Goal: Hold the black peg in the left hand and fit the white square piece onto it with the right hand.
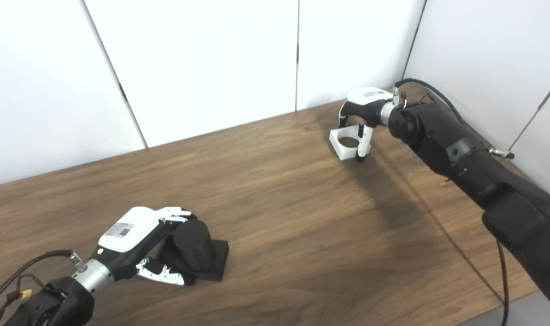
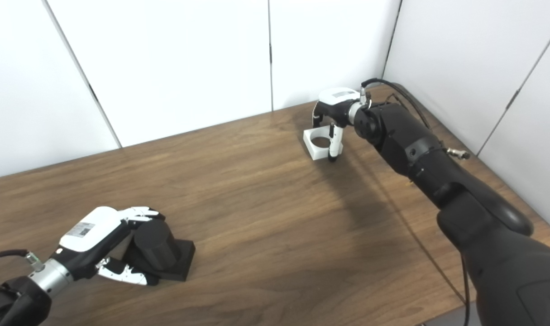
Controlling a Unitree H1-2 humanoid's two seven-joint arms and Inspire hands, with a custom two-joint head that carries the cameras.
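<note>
The black peg (image 1: 194, 246), a short cylinder on a square black base, stands on the table at the near left. My left hand (image 1: 141, 242) is wrapped around it, fingers behind the cylinder and thumb in front at the base. The white square piece (image 1: 346, 143) with a round hole lies on the table at the far right. My right hand (image 1: 363, 115) is over it, fingers at its far side and thumb against its near right edge, part open around it. The piece still rests on the table.
The wooden table (image 1: 284, 217) runs to white wall panels at the back and right. A black cable (image 1: 501, 276) trails along the right arm near the table's front right edge.
</note>
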